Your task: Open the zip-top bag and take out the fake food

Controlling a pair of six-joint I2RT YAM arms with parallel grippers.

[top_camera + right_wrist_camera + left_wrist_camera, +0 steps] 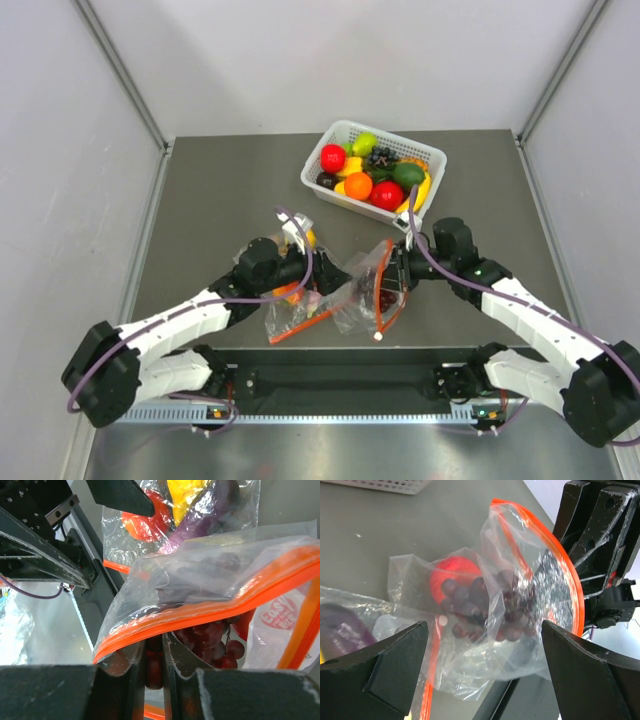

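The zip-top bag (pixel 365 295) lies crumpled at the table's near middle, its orange-red zip strip (pixel 386 285) standing up. My right gripper (pixel 396 268) is shut on grapes just inside the bag's open mouth. Inside the bag show a dark purple grape bunch (pixel 220 640) and a red apple (pixel 452 575). My left gripper (pixel 325 280) is open. In its wrist view the bag (pixel 515 590) and the grapes (pixel 475 612) sit just beyond its spread fingertips, and no finger (pixel 385 665) touches the plastic.
A second clear bag (pixel 290 305) with eggplant (pixel 200 517) and yellow and red fruit lies touching the first on its left, under my left wrist. A white basket (pixel 432 155) at the back holds several fruits. A black rail (pixel 340 380) runs along the near edge.
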